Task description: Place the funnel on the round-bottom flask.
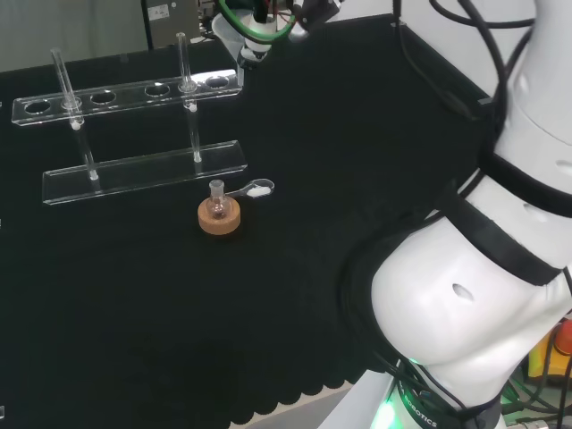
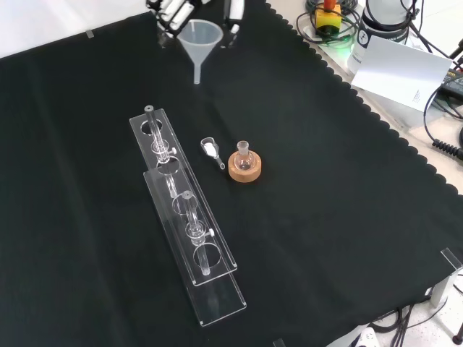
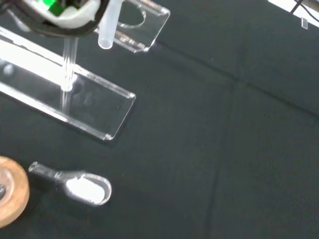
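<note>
A clear funnel (image 2: 200, 36) hangs stem-down above the cloth at the top of the front view, with the hand (image 2: 172, 10) shut on its rim from both sides. In the head view the hand (image 1: 268, 20) and funnel (image 1: 238, 46) are at the top, beyond the rack's right end. The small round-bottom flask (image 2: 244, 155) stands upright on a cork ring (image 2: 244, 169) mid-cloth, well apart from the funnel. The head view shows the flask (image 1: 215, 191) on its cork ring (image 1: 219, 219). The funnel's stem (image 3: 107, 27) and the cork ring's edge (image 3: 7, 191) show in the wrist view.
A clear acrylic test tube rack (image 2: 181, 210) with upright tubes lies left of the flask in the front view. A small glass scoop (image 2: 212, 150) with white powder lies right beside the cork ring. The arm's white links (image 1: 483, 268) take up the head view's right.
</note>
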{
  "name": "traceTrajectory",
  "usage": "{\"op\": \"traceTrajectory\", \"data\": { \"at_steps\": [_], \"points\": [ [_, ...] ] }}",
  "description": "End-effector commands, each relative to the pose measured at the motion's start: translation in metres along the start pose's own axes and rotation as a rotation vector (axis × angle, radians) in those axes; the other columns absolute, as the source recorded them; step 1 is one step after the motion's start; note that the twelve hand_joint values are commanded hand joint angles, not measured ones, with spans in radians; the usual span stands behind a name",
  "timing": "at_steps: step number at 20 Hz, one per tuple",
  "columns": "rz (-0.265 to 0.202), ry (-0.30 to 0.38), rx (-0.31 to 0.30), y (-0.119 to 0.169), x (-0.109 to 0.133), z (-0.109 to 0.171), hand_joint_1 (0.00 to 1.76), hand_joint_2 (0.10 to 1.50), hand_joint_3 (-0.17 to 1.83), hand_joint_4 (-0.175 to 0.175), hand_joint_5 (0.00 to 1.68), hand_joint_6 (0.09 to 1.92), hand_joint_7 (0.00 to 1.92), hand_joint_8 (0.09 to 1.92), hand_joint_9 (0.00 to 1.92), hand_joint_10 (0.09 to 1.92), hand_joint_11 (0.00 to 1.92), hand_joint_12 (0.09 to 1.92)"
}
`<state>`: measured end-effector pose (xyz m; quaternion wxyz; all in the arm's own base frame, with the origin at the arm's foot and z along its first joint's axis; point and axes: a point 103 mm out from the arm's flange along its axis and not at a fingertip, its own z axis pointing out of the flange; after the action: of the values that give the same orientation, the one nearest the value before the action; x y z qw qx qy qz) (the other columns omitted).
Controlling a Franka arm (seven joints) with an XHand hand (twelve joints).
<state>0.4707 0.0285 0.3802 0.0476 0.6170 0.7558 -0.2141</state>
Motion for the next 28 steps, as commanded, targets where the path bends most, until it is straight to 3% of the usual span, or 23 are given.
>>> {"op": "traceTrajectory", "data": {
  "at_steps": [1,10,23,28],
  "points": [
    [-0.006,-0.025,-0.006,-0.033,0.029,0.002,0.80,0.68,0.49,-0.056,0.49,0.15,0.32,0.78,0.57,0.64,0.23,1.36],
    [-0.041,-0.071,0.042,-0.042,0.068,0.025,0.79,0.68,0.50,-0.055,0.49,0.15,0.33,0.78,0.58,0.64,0.24,1.35],
    [-0.086,-0.108,0.100,-0.024,0.096,0.057,0.79,0.67,0.50,-0.053,0.50,0.17,0.34,0.78,0.59,0.64,0.24,1.35],
    [-0.089,-0.120,0.096,-0.021,0.103,0.061,0.80,0.67,0.50,-0.052,0.50,0.17,0.34,0.78,0.59,0.64,0.24,1.35]
  ]
}}
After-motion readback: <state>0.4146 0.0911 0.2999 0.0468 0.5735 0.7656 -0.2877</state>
